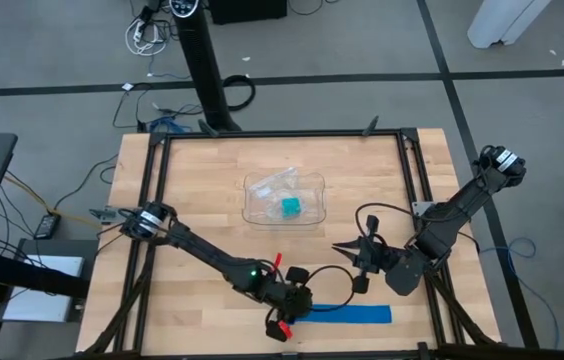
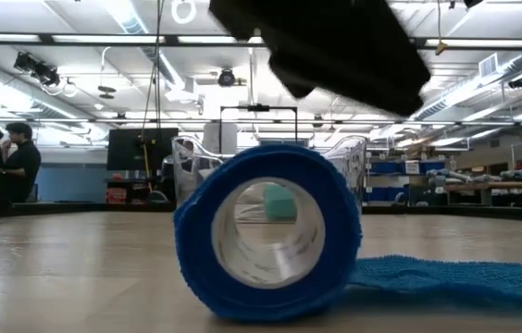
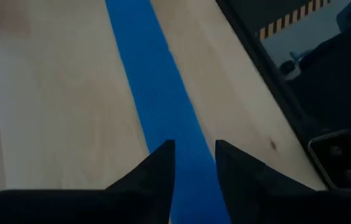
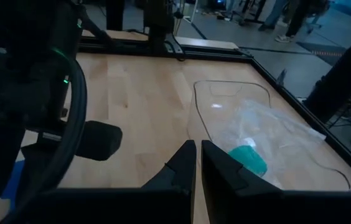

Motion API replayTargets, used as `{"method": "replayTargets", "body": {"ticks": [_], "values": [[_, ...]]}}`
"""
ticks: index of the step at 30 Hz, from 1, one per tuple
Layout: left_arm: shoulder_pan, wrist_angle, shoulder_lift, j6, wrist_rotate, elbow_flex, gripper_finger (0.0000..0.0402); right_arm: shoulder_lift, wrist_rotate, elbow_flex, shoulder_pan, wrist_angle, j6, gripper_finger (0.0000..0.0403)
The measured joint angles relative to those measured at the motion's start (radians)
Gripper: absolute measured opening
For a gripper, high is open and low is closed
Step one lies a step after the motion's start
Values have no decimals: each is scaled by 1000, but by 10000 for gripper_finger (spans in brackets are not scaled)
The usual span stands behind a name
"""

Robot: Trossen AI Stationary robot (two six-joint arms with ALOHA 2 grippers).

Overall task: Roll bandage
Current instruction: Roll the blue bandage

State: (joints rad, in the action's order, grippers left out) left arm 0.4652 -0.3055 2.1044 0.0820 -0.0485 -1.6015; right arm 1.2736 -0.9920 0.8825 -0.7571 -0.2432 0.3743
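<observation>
We start with the bandage (image 2: 261, 242): in the low view it stands on the bench (image 1: 202, 200) as a bright blue roll wound on a pale hollow core, with a flat tail of woven fabric trailing off along the wood to one side. From above, that tail lies as a narrow strip near the front edge of the bench, and the rolled end is hidden under the left tool (image 1: 284, 312).

We judge the bandage light, soft and slightly grippy, since its knitted surface looks textured rather than slick. The loose strip would crumple or twist if pinched in the middle, so the firmer place to take hold is the roll itself, across its width or by the core, while the tail is kept straight and lightly taut.

The left tool (image 3: 194, 163) sits right over the strip, its two dark fingers parted with the blue band showing between them; we cannot tell from these views whether they press on the roll or merely straddle it. The right tool (image 4: 197, 160) is clenched with nothing in it, and waits near the right side of the bench, behind the strip.

Farther back, in the middle of the bench, a clear plastic tray (image 1: 312, 182) holds crumpled clear film and a small teal block (image 1: 290, 207), well apart from the work.
</observation>
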Motion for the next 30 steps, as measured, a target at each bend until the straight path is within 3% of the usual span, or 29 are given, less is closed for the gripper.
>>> {"method": "replayTargets", "body": {"ticks": [4, 8, 15, 19, 25, 30], "values": [[5, -22, -58, -2, -64, -22, 121, -3, -3, 0, -16, -28, 44, 22], [38, -2, -145, -38, -198, -22, 121, -30, -16, 0, -44, -124, 168, 15], [137, 219, -270, -192, -440, 32, 121, -15, 122, 0, -42, -68, 191, 3], [187, 427, -358, -246, -520, 189, 121, 2, 163, 0, -29, 83, 96, 7], [225, 714, -536, -203, -676, 529, 121, 89, 295, 33, 27, 257, -41, 13], [241, 735, -654, -29, -846, 739, 121, 226, 426, 118, 98, 258, -55, 16]]}}
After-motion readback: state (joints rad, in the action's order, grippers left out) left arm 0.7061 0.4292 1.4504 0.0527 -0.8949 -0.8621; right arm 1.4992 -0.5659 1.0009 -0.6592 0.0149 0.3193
